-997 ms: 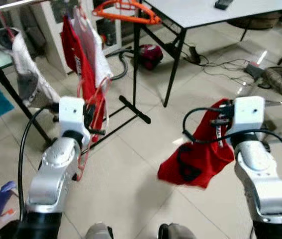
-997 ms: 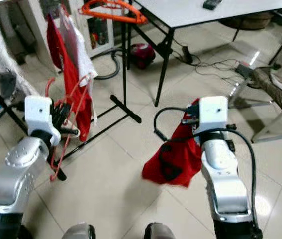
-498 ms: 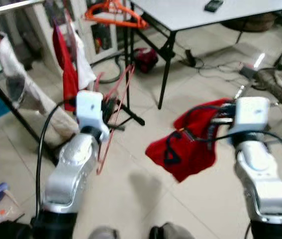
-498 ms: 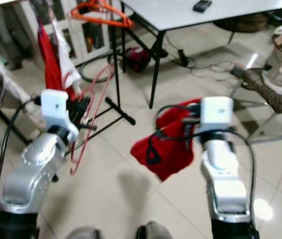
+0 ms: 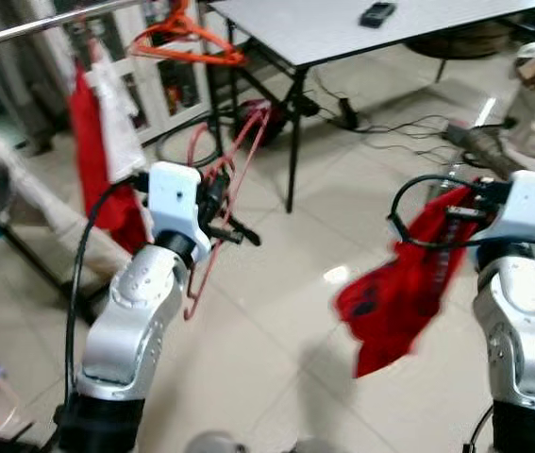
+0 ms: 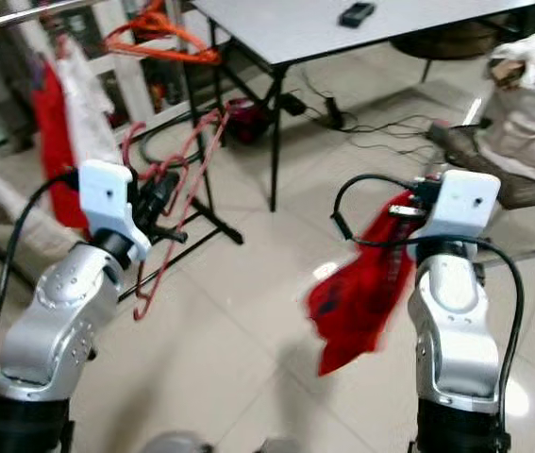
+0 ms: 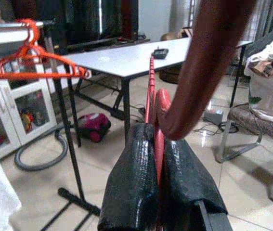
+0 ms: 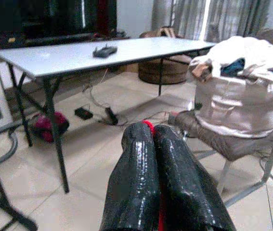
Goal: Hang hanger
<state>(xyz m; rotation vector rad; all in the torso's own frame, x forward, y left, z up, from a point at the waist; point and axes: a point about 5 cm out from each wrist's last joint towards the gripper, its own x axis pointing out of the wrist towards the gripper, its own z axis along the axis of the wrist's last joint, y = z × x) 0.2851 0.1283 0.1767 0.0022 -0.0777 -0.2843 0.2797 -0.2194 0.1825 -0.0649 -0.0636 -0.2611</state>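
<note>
Now red hanger (image 5: 220, 179) pinched in left claw (image 5: 225, 203), raised since a second ago away from garment rail (image 5: 50, 24); red shirt (image 5: 399, 288) clamped in right claw (image 8: 162, 159); hanging judged near

Pale tiled floor (image 5: 276, 330): red vacuum cleaner (image 7: 94, 126) and cables (image 5: 409, 127) are seen lying on it. Grey table (image 5: 342, 28): a dark remote (image 5: 377, 13) is carried.
</note>
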